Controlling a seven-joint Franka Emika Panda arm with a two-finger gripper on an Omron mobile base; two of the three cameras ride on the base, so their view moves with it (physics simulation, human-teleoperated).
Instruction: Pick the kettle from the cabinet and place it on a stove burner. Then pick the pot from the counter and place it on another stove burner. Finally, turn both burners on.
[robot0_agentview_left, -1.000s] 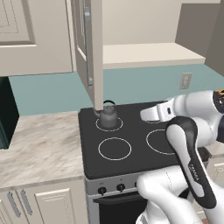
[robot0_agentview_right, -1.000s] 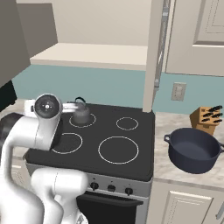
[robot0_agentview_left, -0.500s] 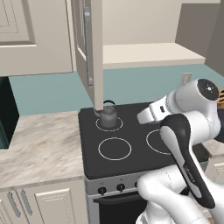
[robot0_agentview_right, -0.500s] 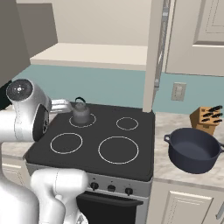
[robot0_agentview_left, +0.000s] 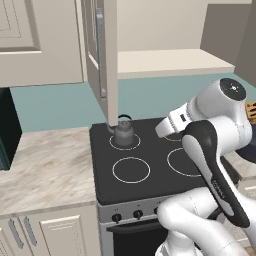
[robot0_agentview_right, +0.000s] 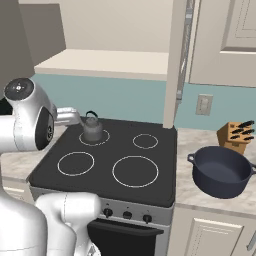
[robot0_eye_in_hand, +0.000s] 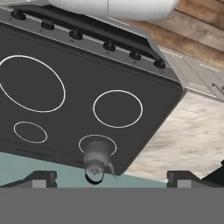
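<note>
Kettle upright on rear burner ring; right base view adds pot on counter; hand spread, empty.

Kettle on rear left burner; pot on counter right of stove

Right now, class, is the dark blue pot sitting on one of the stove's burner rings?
No: in the right base view the pot rests on the counter to the right of the cooktop, off every ring.

White arm folded high, hand empty with fingers spread wide.
</note>
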